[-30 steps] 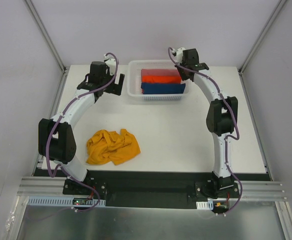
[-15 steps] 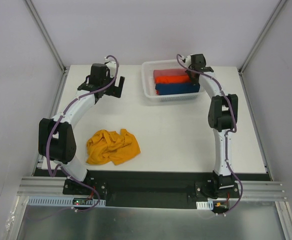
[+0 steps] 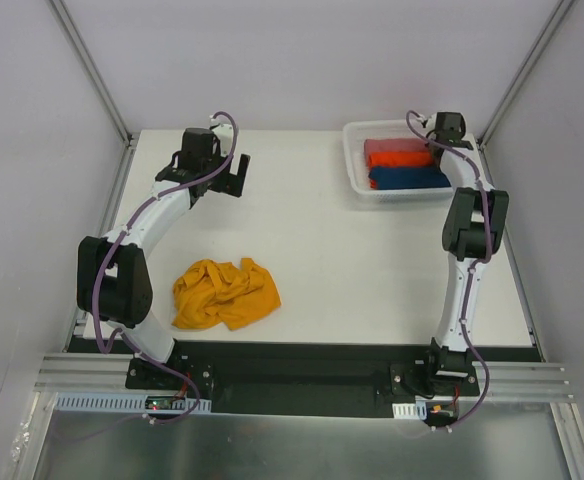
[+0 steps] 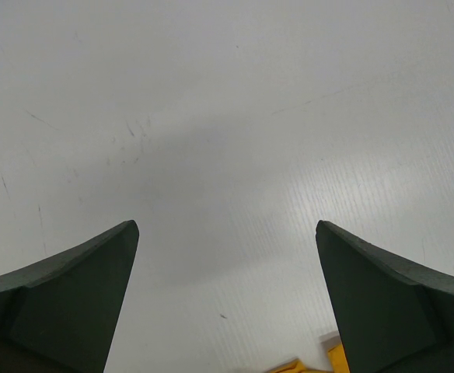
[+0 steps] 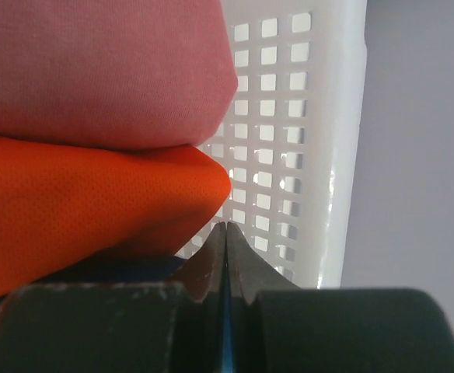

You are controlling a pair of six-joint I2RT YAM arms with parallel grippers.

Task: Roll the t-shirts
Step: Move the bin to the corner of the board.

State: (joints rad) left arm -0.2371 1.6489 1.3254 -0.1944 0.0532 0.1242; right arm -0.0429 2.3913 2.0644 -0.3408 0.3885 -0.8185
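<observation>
1. White table (image 3: 352, 260), closed in by pale panels on three sides, both arms bolted at its near edge.
2. Left arm (image 3: 147, 215), arched up the left side toward the far left of the table. Right arm (image 3: 467, 250), stretched up the right side to the far right corner.
3. Mustard-yellow t-shirt (image 3: 224, 293), crumpled in a loose heap on the near left part of the table. Close to the left arm's base, well apart from both grippers and from the basket. A yellow scrap of it just visible at the bottom edge of the left wrist view.
4. White latticed basket (image 3: 353, 160), in the far right corner, holding three rolled cloths side by side: pink roll (image 3: 397, 146) farthest, orange roll (image 3: 402, 160) in the middle, blue roll (image 3: 409, 179) nearest.
5. Left gripper (image 4: 227, 225), released, fingers spread wide above bare scuffed table at the far left, gripping nothing.
6. Right gripper (image 5: 225, 229), clenched tight, fingers pressed flat together. Set inside the basket at its far right end, tips just beside the end of the orange roll and near the latticed wall. Thin blue line along the seam between the fingers; cannot tell whether any cloth is pinched there.
</observation>
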